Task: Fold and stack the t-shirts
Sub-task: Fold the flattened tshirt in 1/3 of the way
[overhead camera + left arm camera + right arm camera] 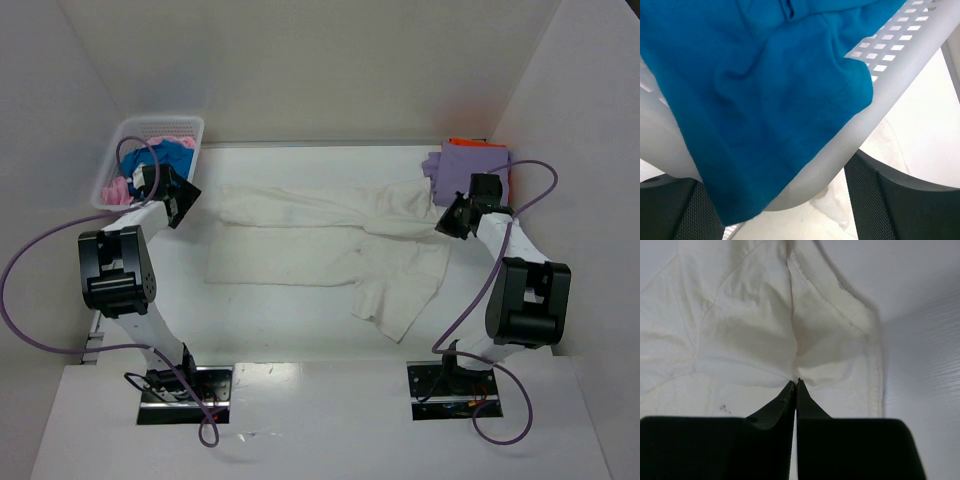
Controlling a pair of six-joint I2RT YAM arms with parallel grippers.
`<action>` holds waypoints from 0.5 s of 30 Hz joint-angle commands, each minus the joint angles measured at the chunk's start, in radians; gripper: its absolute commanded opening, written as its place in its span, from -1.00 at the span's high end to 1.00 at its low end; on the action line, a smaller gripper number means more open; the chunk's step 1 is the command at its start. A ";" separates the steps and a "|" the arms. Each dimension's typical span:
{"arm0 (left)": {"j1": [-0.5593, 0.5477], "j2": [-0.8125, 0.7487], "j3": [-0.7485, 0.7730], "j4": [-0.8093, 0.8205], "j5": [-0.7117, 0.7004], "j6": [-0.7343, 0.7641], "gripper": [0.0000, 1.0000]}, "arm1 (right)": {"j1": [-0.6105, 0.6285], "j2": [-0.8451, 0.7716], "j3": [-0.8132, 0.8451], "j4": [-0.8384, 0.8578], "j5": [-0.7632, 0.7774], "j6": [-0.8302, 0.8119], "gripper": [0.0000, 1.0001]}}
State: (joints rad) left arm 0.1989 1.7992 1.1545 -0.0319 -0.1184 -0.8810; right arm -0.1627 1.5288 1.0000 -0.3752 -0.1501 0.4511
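A large cream-white t-shirt (320, 235) lies spread across the middle of the table. My right gripper (455, 218) is at its right end, shut, with a puckered fold of the cream cloth (750, 330) pinched at its tips (796, 385). My left gripper (172, 203) hovers open at the near right corner of the white basket (160, 121). A blue t-shirt (750, 90) drapes over the basket rim (900, 85) just ahead of the left fingers (890, 200); nothing is gripped. A pink t-shirt (118, 190) lies in the basket beside the blue one (172, 158).
A folded lavender t-shirt (465, 162) rests on an orange one (470, 143) at the back right corner. White walls enclose the table on the left, back and right. Purple cables loop beside both arms.
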 commanded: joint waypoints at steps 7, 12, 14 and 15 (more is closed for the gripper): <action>0.011 -0.064 0.074 0.086 0.155 0.243 -0.77 | 0.019 0.028 0.012 -0.014 0.035 -0.011 -0.47; -0.021 -0.086 0.135 0.095 0.319 0.345 -0.80 | 0.019 -0.006 0.090 -0.027 0.061 -0.002 -0.63; -0.058 -0.086 0.184 0.073 0.379 0.405 -0.80 | 0.019 0.005 0.142 -0.027 0.070 -0.002 -0.65; -0.073 -0.086 0.200 0.073 0.390 0.425 -0.80 | 0.019 0.016 0.163 -0.027 0.070 -0.002 -0.65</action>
State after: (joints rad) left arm 0.1936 1.7733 1.2106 -0.1062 0.1207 -0.6308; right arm -0.1528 1.5635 1.0447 -0.4088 -0.1093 0.4484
